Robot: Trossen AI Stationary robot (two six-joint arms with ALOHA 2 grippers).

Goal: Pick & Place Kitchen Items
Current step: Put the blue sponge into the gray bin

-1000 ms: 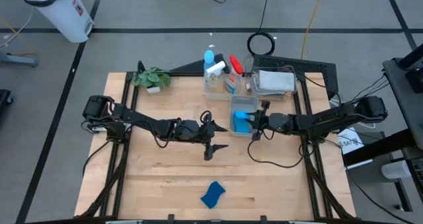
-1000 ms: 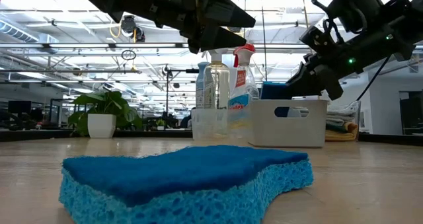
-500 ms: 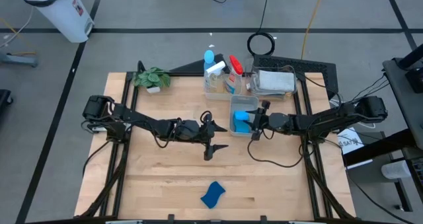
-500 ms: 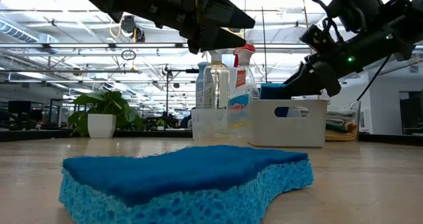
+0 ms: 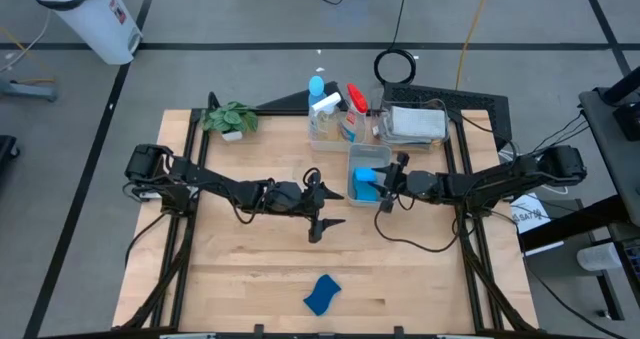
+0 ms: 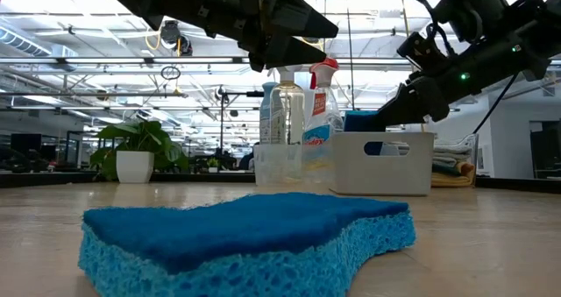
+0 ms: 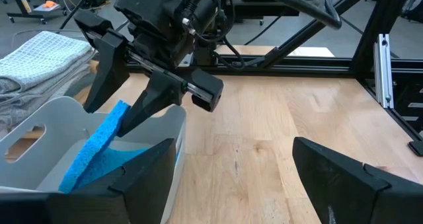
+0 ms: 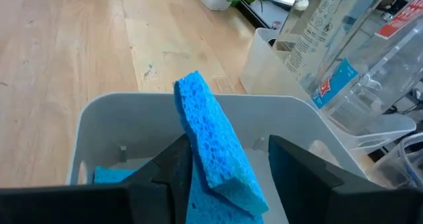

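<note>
Blue sponge [image 5: 322, 294] lies alone at the desk's [image 5: 240, 269] near edge in the high view; the left claw [image 5: 322, 222] hovers mid-desk, the right claw [image 5: 385, 186] reaches over the white bin [image 5: 368, 157]. Low view: the right arm slants down to the bin, as high as a second ago. Left wrist view: the left claw gapes wide, empty. Right wrist view: the right claw has opened around a second sponge [image 8: 215, 151], upright in the bin.
</note>
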